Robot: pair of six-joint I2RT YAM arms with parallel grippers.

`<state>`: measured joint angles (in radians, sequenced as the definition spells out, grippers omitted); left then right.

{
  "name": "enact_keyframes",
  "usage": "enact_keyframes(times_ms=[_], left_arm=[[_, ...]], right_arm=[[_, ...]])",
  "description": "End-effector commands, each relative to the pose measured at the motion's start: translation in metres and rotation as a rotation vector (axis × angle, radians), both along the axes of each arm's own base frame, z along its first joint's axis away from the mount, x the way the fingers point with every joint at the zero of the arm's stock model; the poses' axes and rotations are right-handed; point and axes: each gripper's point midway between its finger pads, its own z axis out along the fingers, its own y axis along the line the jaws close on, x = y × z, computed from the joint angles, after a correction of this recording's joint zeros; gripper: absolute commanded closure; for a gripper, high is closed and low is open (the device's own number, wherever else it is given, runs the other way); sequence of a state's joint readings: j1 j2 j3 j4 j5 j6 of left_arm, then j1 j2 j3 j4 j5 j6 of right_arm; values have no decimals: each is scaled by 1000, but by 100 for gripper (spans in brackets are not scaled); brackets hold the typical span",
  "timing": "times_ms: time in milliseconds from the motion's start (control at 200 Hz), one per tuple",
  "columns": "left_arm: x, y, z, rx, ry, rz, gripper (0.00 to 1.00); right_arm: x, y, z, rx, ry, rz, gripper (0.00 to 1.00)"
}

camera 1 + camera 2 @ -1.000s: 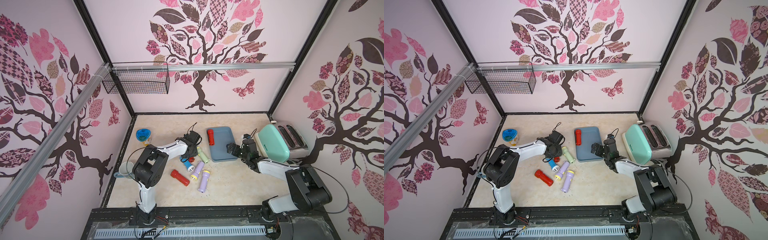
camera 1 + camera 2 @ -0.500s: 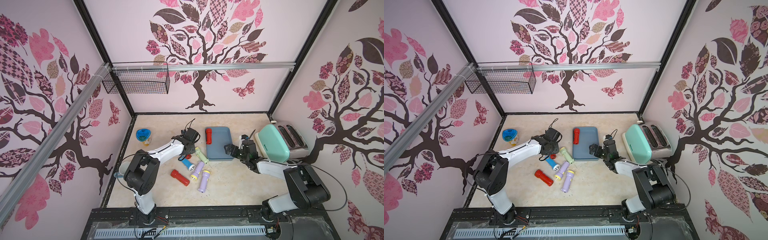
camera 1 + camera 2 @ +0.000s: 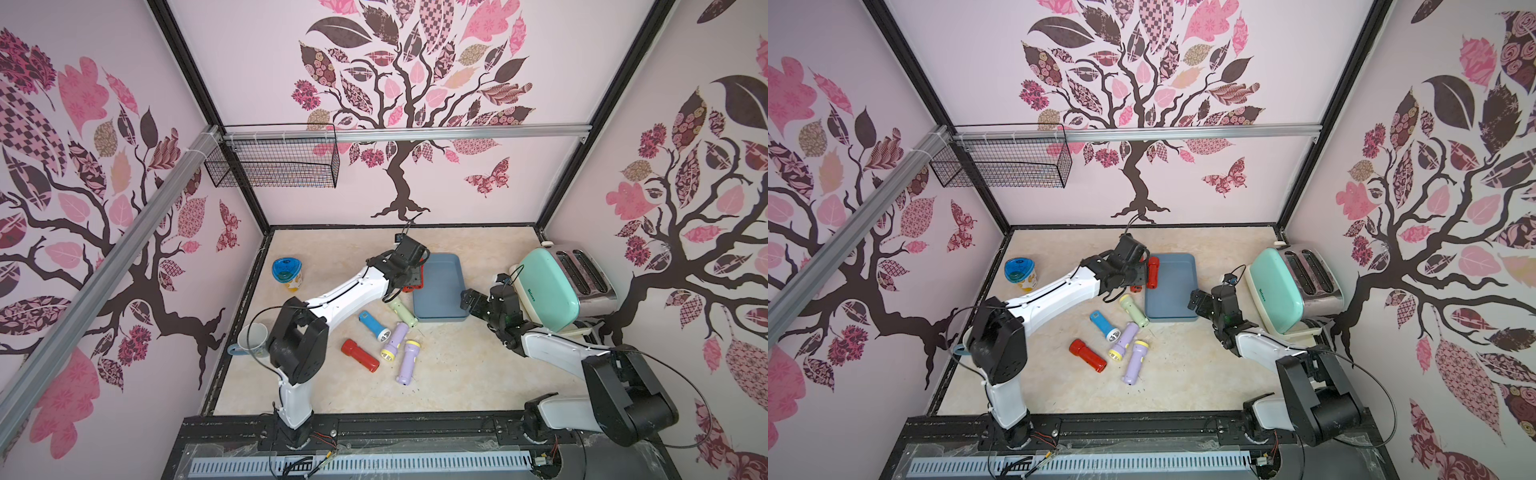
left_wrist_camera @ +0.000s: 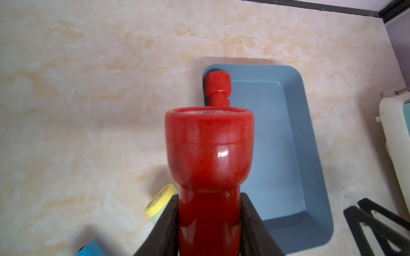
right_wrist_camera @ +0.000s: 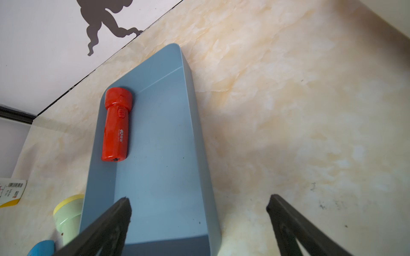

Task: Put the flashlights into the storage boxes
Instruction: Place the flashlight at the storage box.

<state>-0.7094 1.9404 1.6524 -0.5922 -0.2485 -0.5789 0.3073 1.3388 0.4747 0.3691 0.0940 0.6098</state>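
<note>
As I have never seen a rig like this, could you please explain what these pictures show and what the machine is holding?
Two robot arms stand at a table. Two pictures look down from overhead; the other two come from a camera on each wrist. The left hand grips a red flashlight close to the blue tray, where a second red flashlight lies. The right hand is open and empty. On the table lie five more flashlights, a toaster, a lidded cup and a mug.
</note>
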Motion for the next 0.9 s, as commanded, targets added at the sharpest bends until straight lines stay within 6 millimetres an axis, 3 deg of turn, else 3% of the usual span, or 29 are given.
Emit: enact_keyframes(times_ms=[0, 110, 145, 305, 485, 895], left_arm=[[30, -21, 7, 12, -51, -28, 71], [50, -39, -7, 28, -75, -20, 71], [58, -47, 1, 13, -99, -23, 71], [70, -67, -14, 14, -94, -38, 71], [75, -72, -36, 45, -88, -11, 71], [88, -82, -63, 52, -70, 11, 68]], right_arm=[[-2, -12, 10, -15, -35, -54, 0], [-3, -22, 8, -40, -29, -105, 0], [-4, -24, 6, -43, -26, -118, 1], [-1, -22, 4, -17, -41, -123, 1], [5, -25, 0, -36, -27, -146, 1], [6, -26, 7, -28, -47, -152, 0]])
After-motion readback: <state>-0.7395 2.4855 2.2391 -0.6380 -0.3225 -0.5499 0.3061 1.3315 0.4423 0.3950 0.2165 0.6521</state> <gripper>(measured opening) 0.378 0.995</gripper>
